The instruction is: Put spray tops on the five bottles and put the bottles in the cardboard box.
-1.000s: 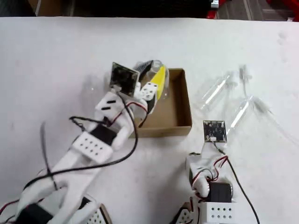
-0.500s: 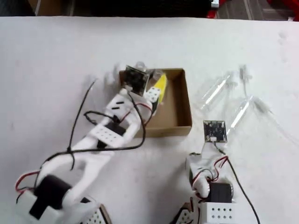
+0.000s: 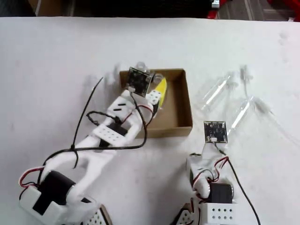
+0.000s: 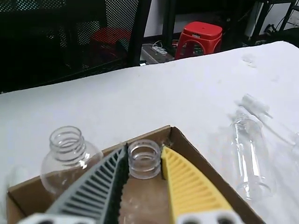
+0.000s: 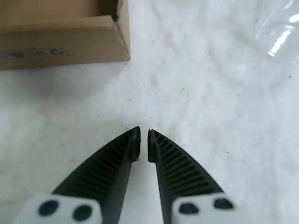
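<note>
My left gripper [image 4: 144, 173] is shut on the neck of a clear bottle [image 4: 144, 157] with no top, held upright over the far end of the cardboard box [image 3: 183, 101]. In the high view its yellow finger [image 3: 160, 89] shows inside the box. A second open-necked bottle [image 4: 68, 156] stands at the box's far wall; which side of the wall I cannot tell. Two more clear bottles [image 3: 217, 92] [image 3: 240, 113] lie on the table right of the box, with a spray top [image 3: 244, 72] by them. My right gripper [image 5: 143, 140] is shut, low over bare table near the box's front corner [image 5: 119, 39].
The white table [image 3: 56, 51] has free room at the left and at the back. A black cable [image 3: 79, 131] loops off the left arm. A red stool [image 4: 202, 33] and dark furniture stand beyond the table's far edge.
The left arm has shifted a little, carrying the bottle slightly back toward me, from over the box's far wall to just inside its far end. The right arm has not moved.
</note>
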Available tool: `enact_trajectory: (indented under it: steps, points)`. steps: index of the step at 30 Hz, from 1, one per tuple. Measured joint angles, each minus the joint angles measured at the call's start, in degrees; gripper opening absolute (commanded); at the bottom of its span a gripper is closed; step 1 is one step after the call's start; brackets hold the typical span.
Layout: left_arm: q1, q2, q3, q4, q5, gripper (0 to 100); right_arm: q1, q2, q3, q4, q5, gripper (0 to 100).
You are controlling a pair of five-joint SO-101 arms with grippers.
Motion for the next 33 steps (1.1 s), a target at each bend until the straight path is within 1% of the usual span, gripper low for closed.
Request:
enact_trajectory:
  steps: [14, 20, 29, 33]
  points:
    - [-1.3, 0.0, 0.0, 0.0, 0.1, 3, 0.0, 0.0, 0.0, 0.0, 0.0, 1.5]
    - [-1.9, 0.0, 0.0, 0.0, 0.1, 13, 0.0, 0.0, 0.0, 0.0, 0.0, 1.5]
    - [-1.9, 0.0, 0.0, 1.6, 1.9, 14, 0.0, 0.0, 0.0, 0.0, 0.0, 1.5]
    - [-1.9, -4.1, 0.1, 2.5, 2.3, 14, 0.0, 0.0, 0.0, 0.0, 0.0, 1.5]
